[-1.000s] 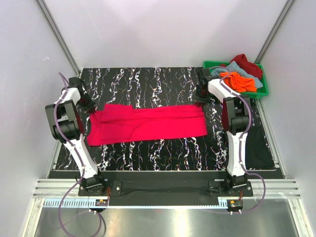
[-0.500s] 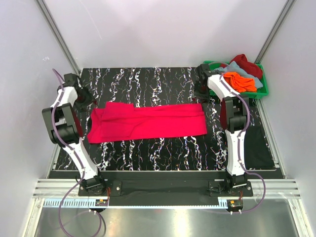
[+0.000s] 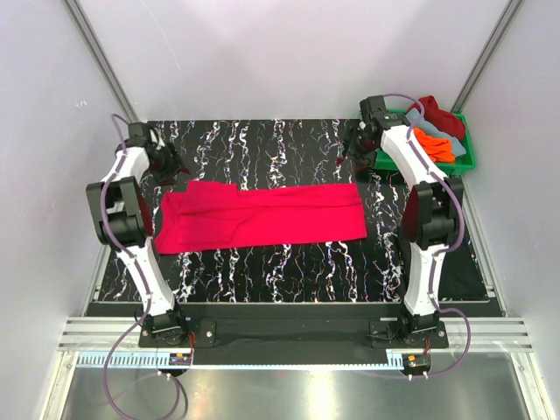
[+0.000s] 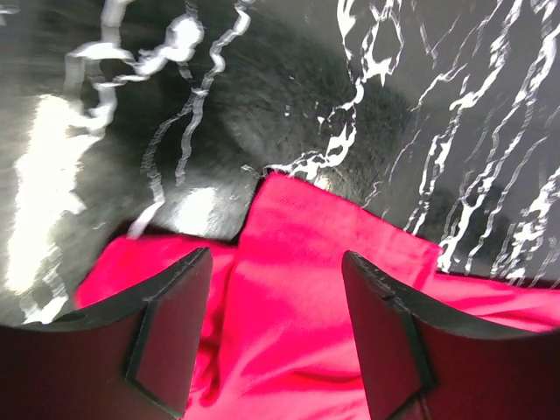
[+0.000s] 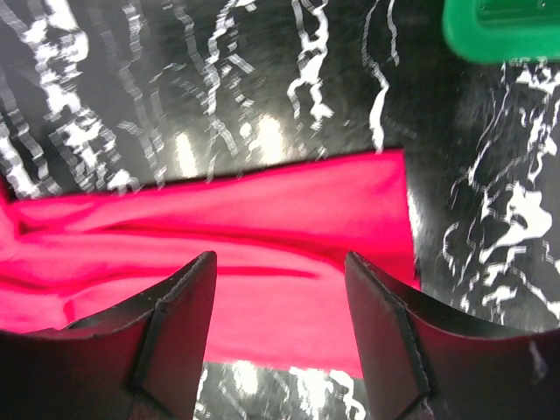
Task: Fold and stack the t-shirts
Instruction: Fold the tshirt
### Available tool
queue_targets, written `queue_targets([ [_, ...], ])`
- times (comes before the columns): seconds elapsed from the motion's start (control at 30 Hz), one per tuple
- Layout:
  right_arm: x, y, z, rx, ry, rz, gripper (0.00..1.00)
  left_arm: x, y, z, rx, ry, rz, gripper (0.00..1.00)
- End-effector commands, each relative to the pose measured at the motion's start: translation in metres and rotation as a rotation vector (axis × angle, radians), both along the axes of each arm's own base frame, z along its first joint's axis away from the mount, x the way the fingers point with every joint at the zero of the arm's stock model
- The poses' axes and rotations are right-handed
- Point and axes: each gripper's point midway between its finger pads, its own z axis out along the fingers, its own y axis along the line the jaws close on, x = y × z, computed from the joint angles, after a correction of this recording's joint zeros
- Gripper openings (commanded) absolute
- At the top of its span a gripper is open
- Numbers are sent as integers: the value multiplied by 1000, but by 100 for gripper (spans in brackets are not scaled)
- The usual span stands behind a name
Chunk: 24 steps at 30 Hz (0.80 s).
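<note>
A bright pinkish-red t-shirt [image 3: 262,217] lies flat on the marbled table as a long folded band, one sleeve at its left end. My left gripper [image 3: 175,166] hovers just behind the shirt's back left corner, open and empty. In the left wrist view the shirt [image 4: 297,306] lies below the spread left gripper [image 4: 276,258]. My right gripper [image 3: 346,157] hangs open behind the back right corner. In the right wrist view the shirt's right end [image 5: 262,219] shows beneath the right gripper [image 5: 279,257]. Orange [image 3: 435,144], grey-blue [image 3: 411,116] and dark red [image 3: 440,115] t-shirts lie in the crate.
A green plastic crate [image 3: 468,162] stands at the back right corner; its corner [image 5: 503,31] shows in the right wrist view. A plain black patch [image 3: 459,254] covers the table's right side. Grey walls close in on both sides.
Both grippers have opened, let go of the shirt's back corners and drawn up and back from it. The shirt stays flat where it lay.
</note>
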Motion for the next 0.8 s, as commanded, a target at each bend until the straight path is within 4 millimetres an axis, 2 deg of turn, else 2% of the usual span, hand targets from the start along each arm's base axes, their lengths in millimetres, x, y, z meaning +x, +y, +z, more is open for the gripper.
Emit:
queue_targets([
  [0.0, -10, 11, 41, 75, -77, 22, 66, 30, -9, 12, 11, -85, -75, 64],
  [0.07, -16, 9, 38, 70, -73, 25, 66, 35, -10, 7, 11, -81, -77, 57],
  [0.17, -24, 4, 32, 55, -58, 18, 66, 35, -5, -11, 47, -36, -50, 53],
  [0.27, -30, 3, 30, 52, -55, 20, 65, 28, -2, -22, 80, 4, -19, 53],
  [0.43, -31, 4, 27, 59, -57, 24, 65, 22, -9, -39, 98, 48, -44, 54],
  [0.7, -41, 3, 13, 62, -22, 27, 64, 30, -12, -48, 78, 51, -60, 53],
  [0.77, -44, 4, 10, 63, -9, 31, 64, 37, -13, -45, 71, 37, -64, 51],
])
